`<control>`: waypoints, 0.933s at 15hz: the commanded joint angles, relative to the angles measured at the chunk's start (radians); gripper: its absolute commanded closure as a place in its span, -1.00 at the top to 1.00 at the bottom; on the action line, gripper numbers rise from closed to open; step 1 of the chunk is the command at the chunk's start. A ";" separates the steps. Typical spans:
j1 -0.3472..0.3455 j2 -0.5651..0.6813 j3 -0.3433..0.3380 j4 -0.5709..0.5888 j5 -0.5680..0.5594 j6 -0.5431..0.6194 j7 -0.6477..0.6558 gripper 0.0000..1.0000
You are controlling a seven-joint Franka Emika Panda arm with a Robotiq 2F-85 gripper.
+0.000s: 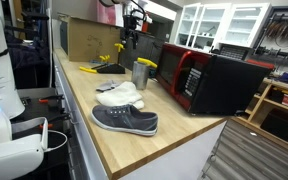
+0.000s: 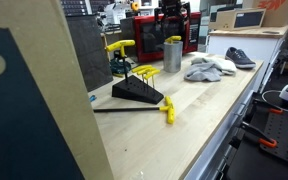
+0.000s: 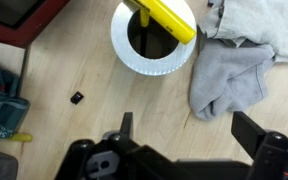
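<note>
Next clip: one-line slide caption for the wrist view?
Open tool above a wooden table, facing a metal cup holding a yellow-handled item, grey cloth beside it.

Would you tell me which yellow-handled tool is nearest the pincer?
The yellow-handled tool leaning in the metal cup, just ahead of the pincer; the others are by the black rack.

Black hand (image 3: 187, 128), pale wood-grain surface (image 3: 74, 70), silver cup (image 3: 119, 40) with a bright yellow tool (image 3: 164, 17), light grey cloth (image 3: 229, 70), dark grey white-soled shoe (image 1: 125, 120), red-fronted black microwave (image 1: 209, 80).
</note>
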 commanded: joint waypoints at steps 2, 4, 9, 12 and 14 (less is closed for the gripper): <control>-0.009 0.031 0.001 0.046 -0.015 0.054 -0.169 1.00; -0.004 0.032 0.002 0.053 -0.040 0.059 -0.060 1.00; 0.021 0.029 0.016 0.073 -0.033 -0.008 0.251 1.00; 0.031 0.034 0.023 0.088 -0.011 -0.045 0.413 1.00; 0.032 0.034 0.030 0.093 0.001 -0.047 0.464 1.00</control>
